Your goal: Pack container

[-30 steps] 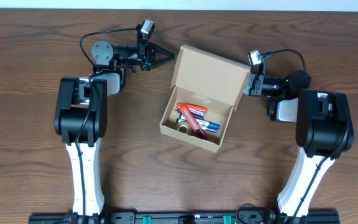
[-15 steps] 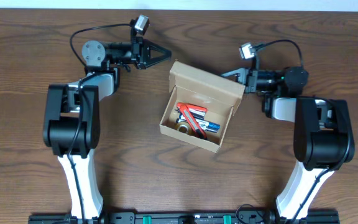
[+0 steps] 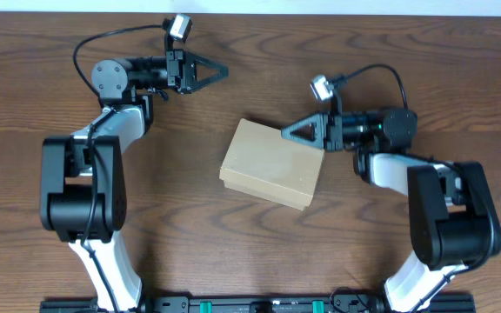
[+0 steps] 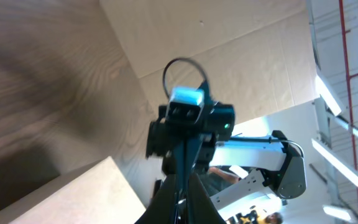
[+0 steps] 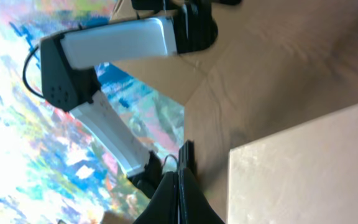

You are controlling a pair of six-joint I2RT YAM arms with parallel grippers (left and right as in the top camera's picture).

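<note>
Status: packing looks nearly complete. Position: container point(image 3: 263, 178) sits about mid-worktop, turned at a slant to the edges, with its lid point(image 3: 275, 155) lying flat over the opening. Contents are hidden, so what is inside, or how much, cannot be checked.

Hand state, right gripper point(image 3: 285, 132): fingers together, holding nothing. The tip is at the far edge of the lid, toward the box's far right corner. The overhead view does not settle whether it touches the cardboard. The right wrist view puts the fingertips just beside the box edge rather than over the top.

Hand state, left gripper point(image 3: 224, 72): fingers together, empty. It is near the far edge of the worktop point(image 3: 181, 243), left of centre, well apart from the container and pointing toward the right side.

Judgement on what is left:
- The lid is down, so the closing step reads as done or almost done.
- Whether the front flap and side tabs are tucked in cannot be told from these views.
- A press along the lid or a tuck may remain, and after that only clearing both arms away.

Count:
- container: 1
- lid: 1, closed
- arms: 2
- grippers: 2, neither carrying anything
- loose items on the worktop: 0 visible
</note>
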